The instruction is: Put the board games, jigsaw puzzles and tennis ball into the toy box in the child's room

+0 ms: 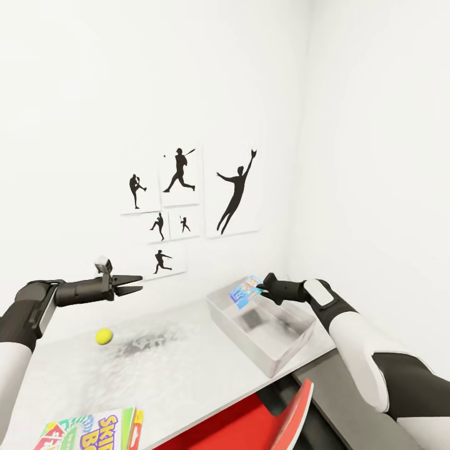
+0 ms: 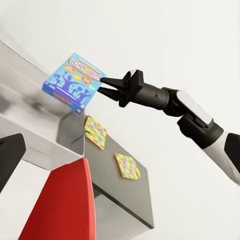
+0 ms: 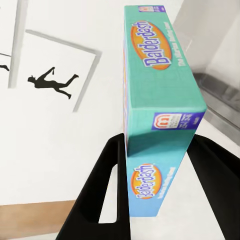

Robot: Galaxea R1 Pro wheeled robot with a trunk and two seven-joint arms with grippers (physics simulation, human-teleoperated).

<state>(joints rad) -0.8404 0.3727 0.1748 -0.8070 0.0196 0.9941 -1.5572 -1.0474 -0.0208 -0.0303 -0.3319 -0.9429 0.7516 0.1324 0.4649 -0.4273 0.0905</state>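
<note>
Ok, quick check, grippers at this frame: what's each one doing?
Left gripper: open, empty, held above the table.
Right gripper: shut on the blue board game, held over the toy box.

White walls, sports-silhouette pictures

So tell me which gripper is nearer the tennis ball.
Left. The left gripper hovers well above the tennis ball's side of the table; the right gripper is across the table, over the toy box.
</note>
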